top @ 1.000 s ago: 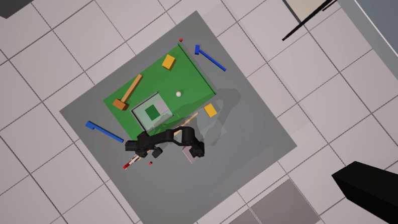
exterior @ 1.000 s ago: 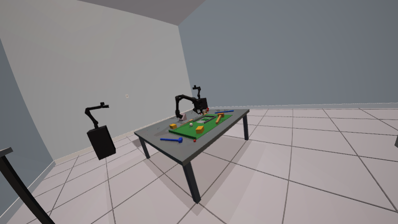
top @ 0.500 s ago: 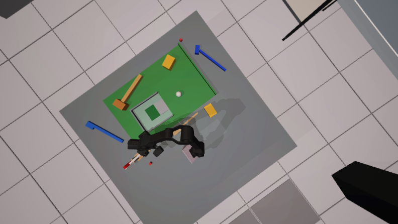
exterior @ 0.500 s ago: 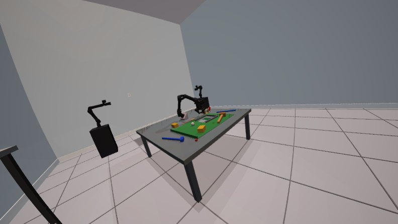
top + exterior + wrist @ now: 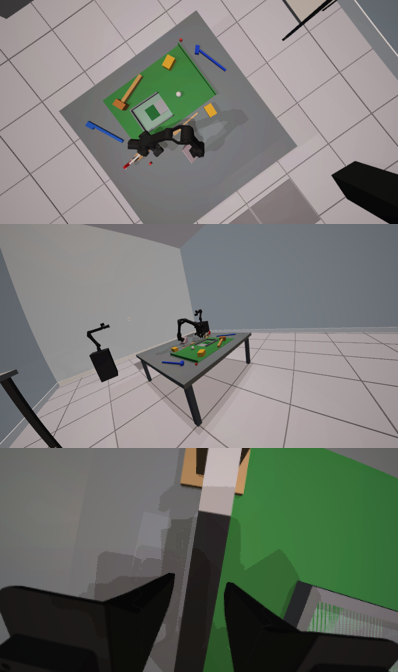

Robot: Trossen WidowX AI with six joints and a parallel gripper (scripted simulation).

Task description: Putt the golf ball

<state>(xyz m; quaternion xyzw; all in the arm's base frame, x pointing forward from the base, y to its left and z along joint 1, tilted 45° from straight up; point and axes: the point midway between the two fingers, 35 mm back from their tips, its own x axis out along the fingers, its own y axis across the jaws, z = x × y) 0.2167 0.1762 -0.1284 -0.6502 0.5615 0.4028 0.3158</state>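
Note:
The red putter rests on a small wooden stand, red head outward; its white shaft and dark grip show in the wrist view. My gripper is partly open around the dark grip, with a gap on each side of it. In the top and exterior views the arm hides the fingertips. The white golf ball lies on the green mat. The dark green patch lies inside a walled grey frame, with a pale ramp on its ball-facing side.
An orange mallet and a yellow block lie on the mat. Another yellow block, a blue club and a blue mallet lie beside it. A pink wedge is near the arm base.

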